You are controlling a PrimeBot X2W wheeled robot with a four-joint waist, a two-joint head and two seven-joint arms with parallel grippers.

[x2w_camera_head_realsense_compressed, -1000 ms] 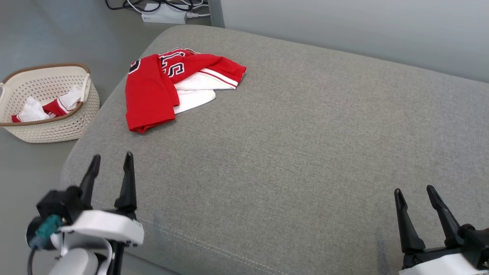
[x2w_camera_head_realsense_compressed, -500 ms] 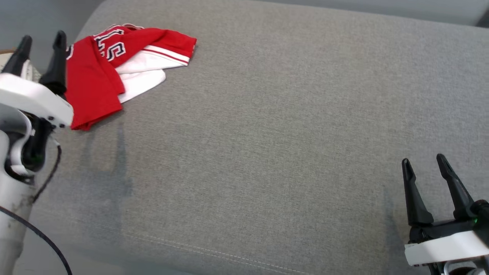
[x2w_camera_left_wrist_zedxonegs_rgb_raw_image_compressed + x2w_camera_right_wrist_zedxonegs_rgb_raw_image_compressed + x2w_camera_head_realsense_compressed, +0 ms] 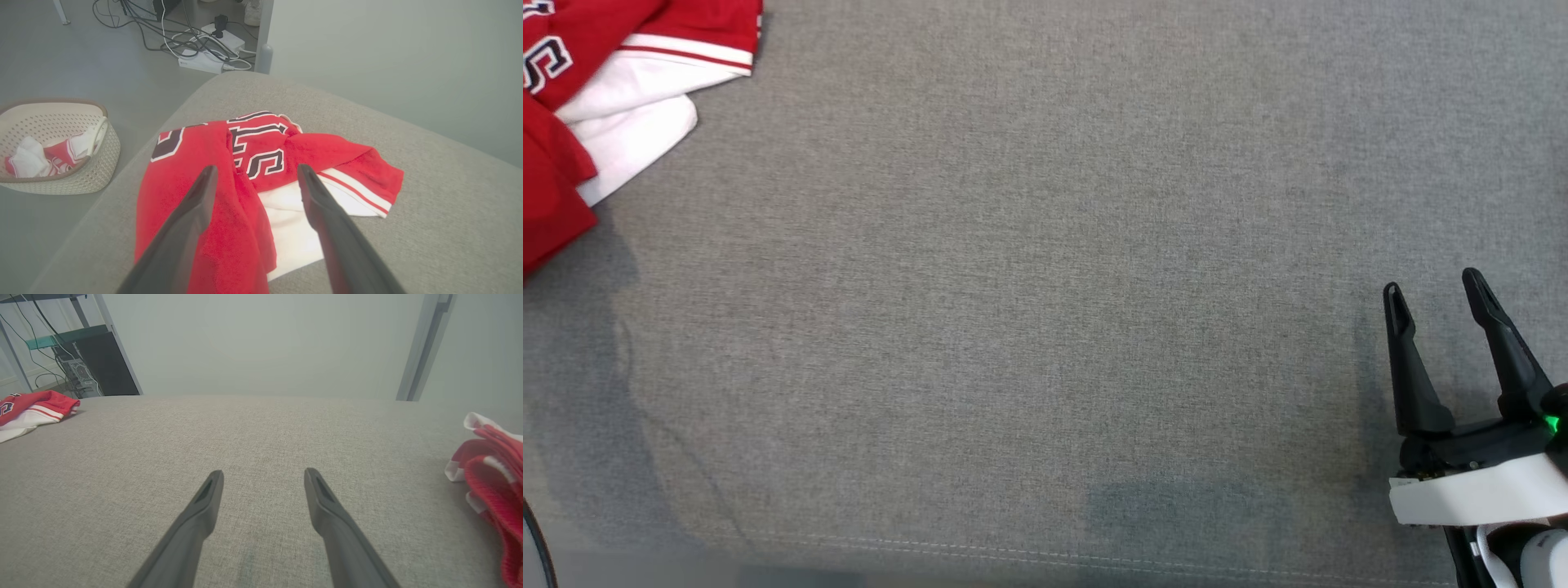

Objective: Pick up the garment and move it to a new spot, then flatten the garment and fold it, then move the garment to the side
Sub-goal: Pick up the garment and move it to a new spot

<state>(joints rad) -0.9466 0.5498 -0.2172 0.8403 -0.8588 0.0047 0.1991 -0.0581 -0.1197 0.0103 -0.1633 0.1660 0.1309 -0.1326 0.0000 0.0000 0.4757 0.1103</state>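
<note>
Two claws, both spread wide, both empty.

From the left wrist: left claw poised over the garment, fingers well parted, nothing gripped between them. Whether touching the cloth or just above it, cannot tell. Directly beneath and ahead of the tips, a crumpled red jersey with black-and-white lettering. White layer showing under the right-hand finger, red-and-white striped hem farther out to that side. All of it lying on the grey cushion, near a rounded corner. Off to this claw's left, down on the floor, a cream perforated basket with red and white cloth inside. Beyond the tips, past the cushion's edge, a white power strip among tangled cables.

From the head: right claw low over bare cushion, fingers apart, well away from the garment, far off to its left and ahead.

From the right wrist: same wide gap, plain grey fabric under and ahead of the tips. Garment small at the far left. Another red-and-white bundle near on this claw's right, resting on the cushion. Farther ahead, a pale wall, a grey upright post, and a computer case far to the left.
</note>
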